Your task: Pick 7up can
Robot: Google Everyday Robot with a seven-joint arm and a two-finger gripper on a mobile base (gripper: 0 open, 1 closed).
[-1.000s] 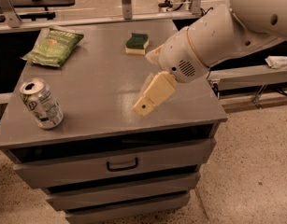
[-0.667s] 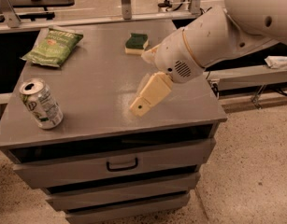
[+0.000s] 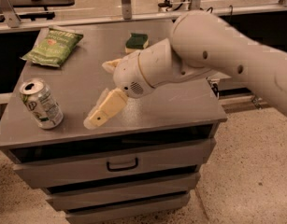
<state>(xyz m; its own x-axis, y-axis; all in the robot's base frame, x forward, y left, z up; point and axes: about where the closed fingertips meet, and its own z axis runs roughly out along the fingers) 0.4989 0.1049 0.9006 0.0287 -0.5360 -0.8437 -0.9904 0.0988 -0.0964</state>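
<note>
The 7up can (image 3: 40, 103) is a silver can with a green-and-white label and an opened top. It stands upright near the front left corner of the grey cabinet top (image 3: 175, 104). My gripper (image 3: 97, 94) hangs just above the cabinet top to the right of the can, apart from it. It is open and empty: one cream finger (image 3: 105, 110) points down-left toward the can, and the other finger (image 3: 109, 65) shows further back. My white arm comes in from the upper right.
A flat green chip bag (image 3: 52, 45) lies at the back left of the top. A green sponge (image 3: 137, 42) lies at the back middle. Below the top are drawers with a dark handle (image 3: 122, 164). A rail and another table run behind.
My gripper and arm have moved left across the cabinet top, closer to the can. The can, bag and sponge have stayed in place.
</note>
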